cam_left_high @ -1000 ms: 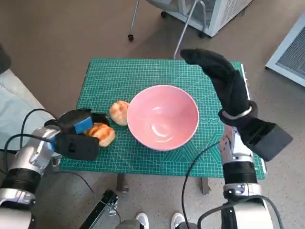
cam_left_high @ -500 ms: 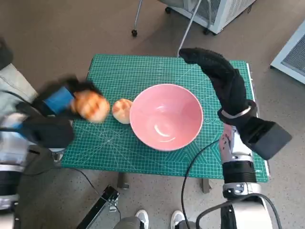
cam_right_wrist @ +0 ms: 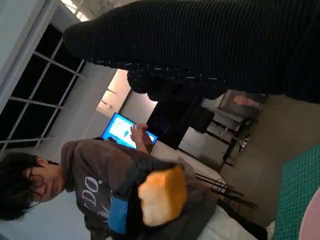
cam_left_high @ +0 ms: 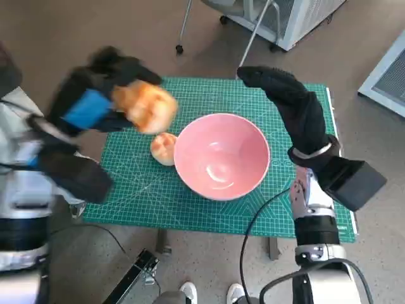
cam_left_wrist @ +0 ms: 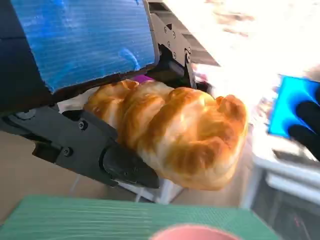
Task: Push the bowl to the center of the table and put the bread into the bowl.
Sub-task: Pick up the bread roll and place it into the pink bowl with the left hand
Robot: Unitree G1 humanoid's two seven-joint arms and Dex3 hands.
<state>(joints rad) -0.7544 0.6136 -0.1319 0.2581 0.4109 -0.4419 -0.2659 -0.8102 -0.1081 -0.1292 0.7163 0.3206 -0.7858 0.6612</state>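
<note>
A: Left hand (cam_left_high: 95,104)?
B: Raised above the bench's (cam_left_high: 190,209) left side, fingers (cam_left_wrist: 120,162) clamped on 1 bread roll (cam_left_high: 150,106). Blurred in the head view; the left wrist view shows the grip plainly.
A: Bowl (cam_left_high: 221,155)?
B: Pink, upright, about mid-bench on the green mat (cam_left_high: 139,183). A 2nd bread roll (cam_left_high: 163,147) lies on the mat touching its left rim.
A: Right hand (cam_left_high: 292,104)?
B: Over the bench's far right, beside the bowl, fingers spread, holding nothing.
A: Other?
B: Right wrist view: person in a grey hoodie (cam_right_wrist: 85,175).

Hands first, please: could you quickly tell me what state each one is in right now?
Left hand: holding a bread roll, lifted above the table.
Right hand: open, holding nothing, raised beside the pink bowl.
</note>
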